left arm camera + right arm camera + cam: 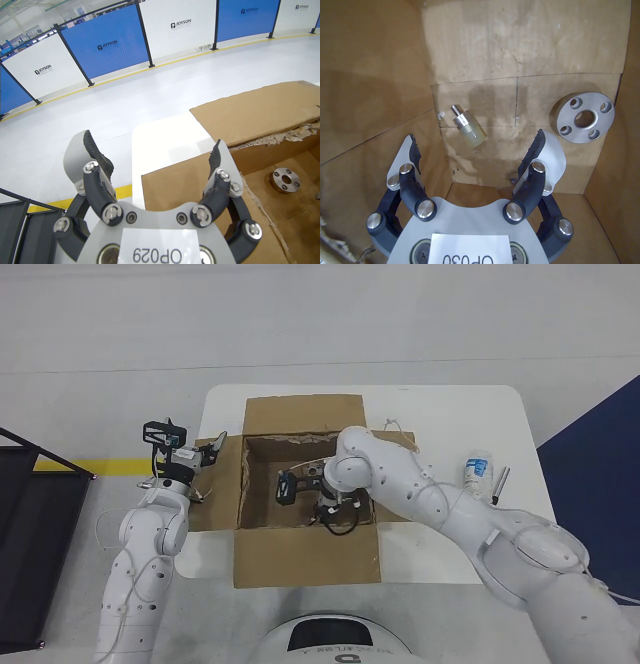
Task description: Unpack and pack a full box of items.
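Note:
An open cardboard box (305, 556) stands on the white table (450, 414), flaps folded out. On its floor lie a small threaded metal fitting with a pale plastic end (468, 126) and a round steel flange with bolt holes (582, 117). My right gripper (475, 133) is down inside the box, open and empty, hovering just above the fitting, with the flange off to one side. In the top view the right gripper (285, 488) is near the box's middle. My left gripper (152, 137) is open and empty above the box's left flap (180, 185) at the table's edge. It also shows from above as the left gripper (188, 444).
A small plastic bottle (476, 473) and a dark pen-like stick (499, 484) lie on the table right of the box. Shredded paper (287, 136) lines the box's far rim. A black rack (30, 524) stands on the floor left of the table.

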